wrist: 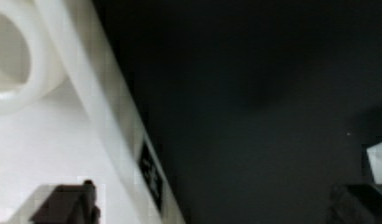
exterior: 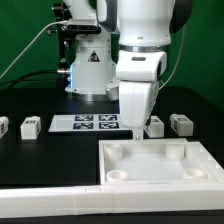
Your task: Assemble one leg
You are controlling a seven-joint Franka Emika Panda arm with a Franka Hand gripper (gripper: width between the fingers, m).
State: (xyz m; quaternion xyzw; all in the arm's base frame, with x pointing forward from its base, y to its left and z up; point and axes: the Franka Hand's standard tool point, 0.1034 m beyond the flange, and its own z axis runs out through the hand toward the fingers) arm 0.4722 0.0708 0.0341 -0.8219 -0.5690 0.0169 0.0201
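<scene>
Panda arm (exterior: 135, 60) reaches down over the black tabletop (exterior: 40, 160), w/ its claw (exterior: 140, 122) low, just behind the far rim of the white panel (exterior: 160, 162), a square tray-like part w/ round corner sockets. Claw is released: in the wrist view the two dark fingertips (wrist: 63, 205) sit wide apart w/ only the panel's rim and bare tabletop btwn them, nothing gripped. The same view shows one round socket (wrist: 10, 60) and the panel's raised rim running alongside one finger. A dark mark on the rim wall is too blurred to read. A white bit (wrist: 380, 158) is cut by the frame edge near the other finger; can't tell what it is. In the exterior view the leg (exterior: 155, 126), a small white tagged block, stands on the tabletop just beside the claw, toward the exterior view's right and not held. A second leg (exterior: 181, 124) sits near it, further right. The marker board (exterior: 95, 122) lies flat to the exterior view's left of the claw. Beyond it are a third leg (exterior: 30, 126) and a fourth leg (exterior: 3, 127), the latter cropped at the edge. All four legs are apart from the panel.
</scene>
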